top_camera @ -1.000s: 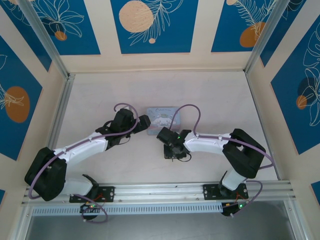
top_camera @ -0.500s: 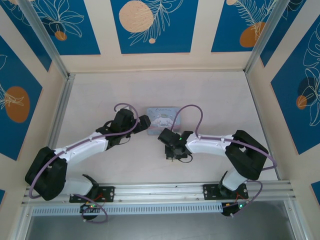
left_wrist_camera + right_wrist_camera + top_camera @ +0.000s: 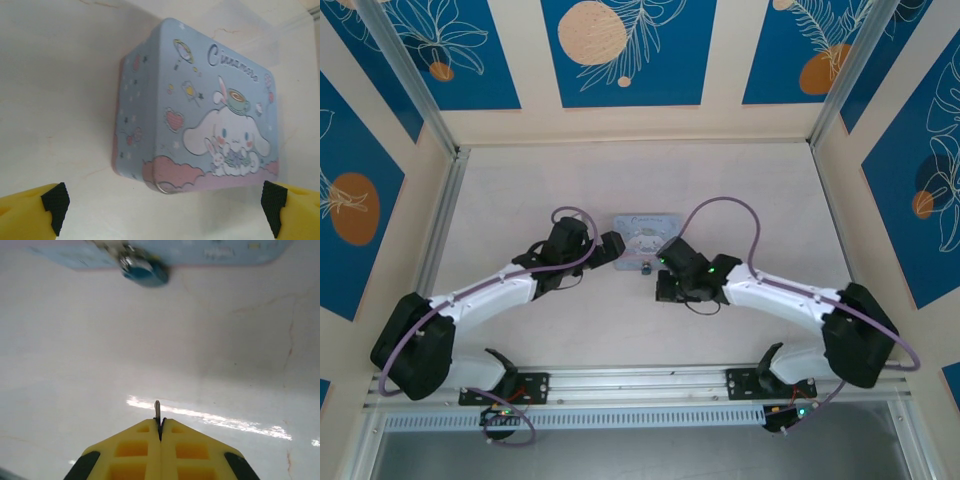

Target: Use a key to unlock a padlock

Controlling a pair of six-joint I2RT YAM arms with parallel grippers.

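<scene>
Pale blue painted metal makes up the rectangular tin (image 3: pixel 200 105), whose lid is printed with a white cartoon dog, pink clouds and a cursive name. It lies flat on the off-white table top (image 3: pixel 520 200), roughly mid-table.

The tiny bluish and dark metal padlock (image 3: pixel 145 271) hangs from the clasp at the near edge of the tin, towards the arm bases. It is blurred in the right wrist view. The condition of its shackle cannot be read.

The left gripper (image 3: pixel 160 210) is raised at the left short side of the tin. Its yellow fingers (image 3: pixel 30 210) are spread wide, one at each lower corner of the left wrist view, with nothing between them. They are clear of the tin.

The right gripper (image 3: pixel 160 426) is on the near side of the padlock, pointing towards it, with bare table between the two. Its yellow fingers are pressed together, pinching the thin silvery-grey metal key (image 3: pixel 157 410). A short tip of the key stands out past the fingertips, aimed towards the padlock but well apart from it.
</scene>
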